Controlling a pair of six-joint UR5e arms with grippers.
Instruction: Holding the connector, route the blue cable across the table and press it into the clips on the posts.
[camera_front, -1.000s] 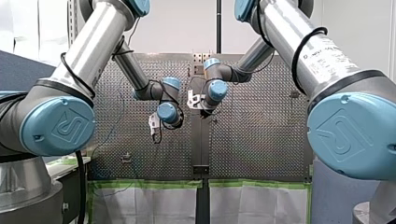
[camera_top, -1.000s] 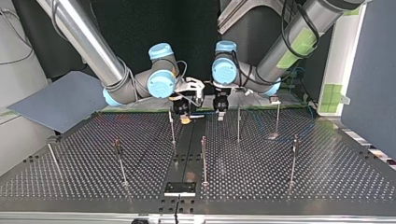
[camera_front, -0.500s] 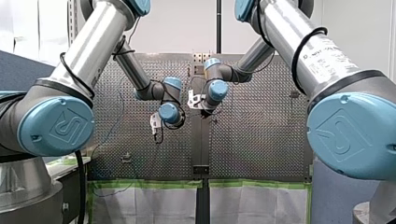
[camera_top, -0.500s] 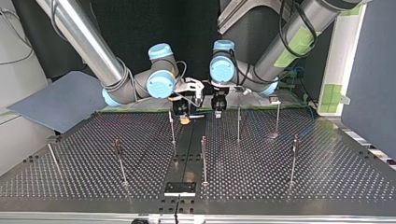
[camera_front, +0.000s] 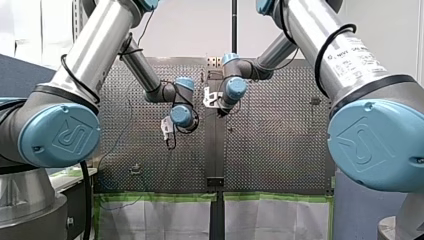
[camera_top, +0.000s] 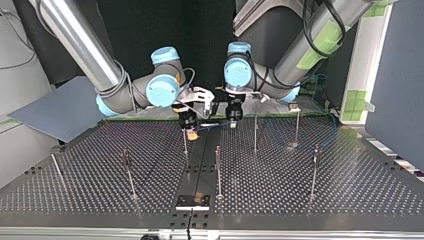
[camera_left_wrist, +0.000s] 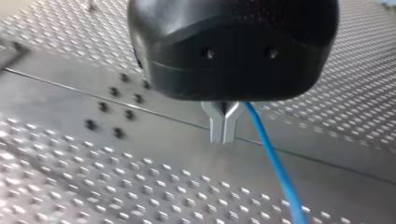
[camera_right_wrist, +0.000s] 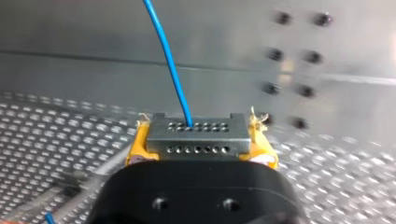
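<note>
Now, L fingers (camera_left_wrist: 216, 122) down, pinching blue cable (camera_left_wrist: 273, 161), R fingers (camera_right_wrist: 136, 148) gripping connector (camera_right_wrist: 196, 136)

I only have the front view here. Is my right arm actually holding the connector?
Observer: Yes. In the right wrist view the right gripper clamps the metal connector between its yellow pads.
Operator: And the cable?
Observer: The blue cable comes out of the connector's perforated face and runs ahead of that gripper.
Operator: What about the left?
Observer: In the left wrist view the left gripper has its metal fingers together. The cable passes right beside them; whether it is pinched, I cannot tell.
</note>
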